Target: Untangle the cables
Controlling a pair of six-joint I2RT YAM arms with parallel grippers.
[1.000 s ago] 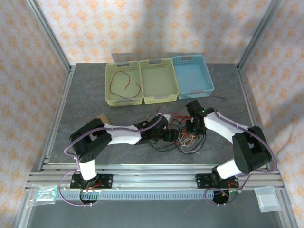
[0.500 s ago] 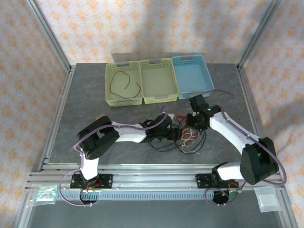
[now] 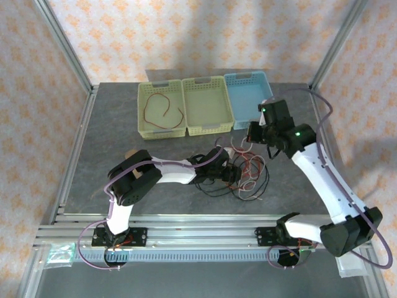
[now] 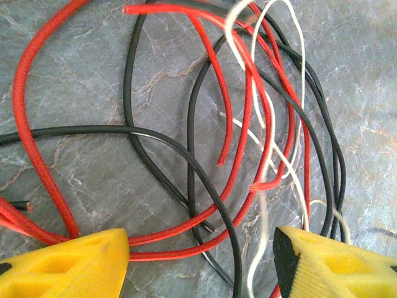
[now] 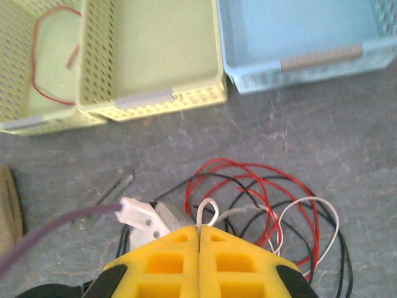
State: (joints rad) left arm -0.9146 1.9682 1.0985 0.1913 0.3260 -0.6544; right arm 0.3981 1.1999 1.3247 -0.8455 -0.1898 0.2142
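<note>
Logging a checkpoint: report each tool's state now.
Left tool: open over the cables, holding nothing.
Right tool: shut on a white cable.

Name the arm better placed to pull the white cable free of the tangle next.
Right. The right hand is shut on a loop of the white cable. The left hand is open low over the red cables and black cables, gripping nothing.

Lft yellow basket (image 3: 162,133), mid yellow basket (image 3: 208,105), blue basket (image 3: 251,99) touching in a row on grey table (image 3: 105,143).
</note>
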